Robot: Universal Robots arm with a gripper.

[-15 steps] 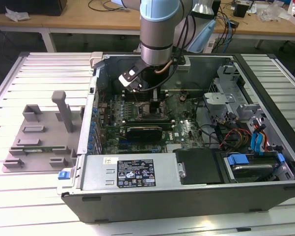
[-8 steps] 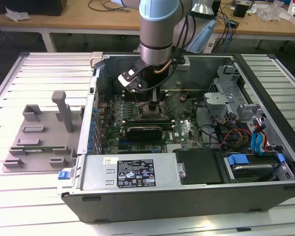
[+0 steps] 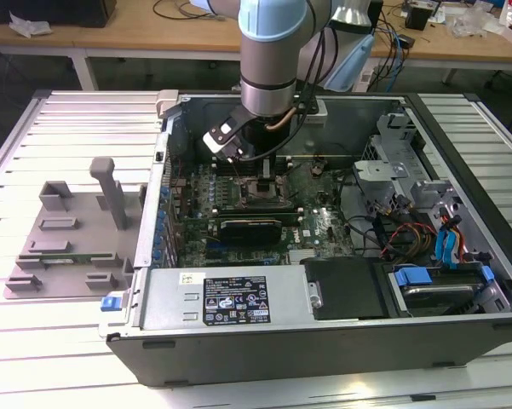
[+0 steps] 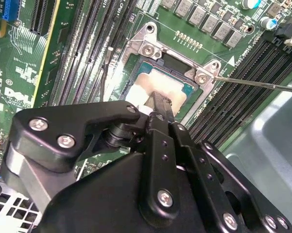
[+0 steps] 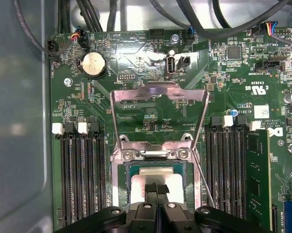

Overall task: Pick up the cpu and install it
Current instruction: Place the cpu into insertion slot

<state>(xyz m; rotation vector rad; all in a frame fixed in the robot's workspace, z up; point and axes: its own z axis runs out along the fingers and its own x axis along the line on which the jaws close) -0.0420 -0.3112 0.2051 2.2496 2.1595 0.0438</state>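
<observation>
Silvery-grey cpu (image 5: 136, 187) sits flat in the socket (image 5: 117, 167), inside its frame. The load plate (image 5: 158, 94) stands open on the socket's right side in the exterior view. End effector (image 5: 158, 188) hangs directly over the cpu's middle with fingers (image 5: 152, 190) pinched together. The tips are at or touching the top plate, not around its edges, so it's clenched on nothing I can see. Key relation: the cpu lies straight below the tips, with no sideways offset in both wrist views. It's square, so no long axis, and its edges run parallel to the socket. Latch lever (image 4: 252, 83) lies loose beside the socket. White print covers the board (image 5: 136, 58) around the socket. A sticker (image 3: 237, 300) sits on the power supply (image 3: 166, 298), well apart from the socket. Not reading either off.
</observation>
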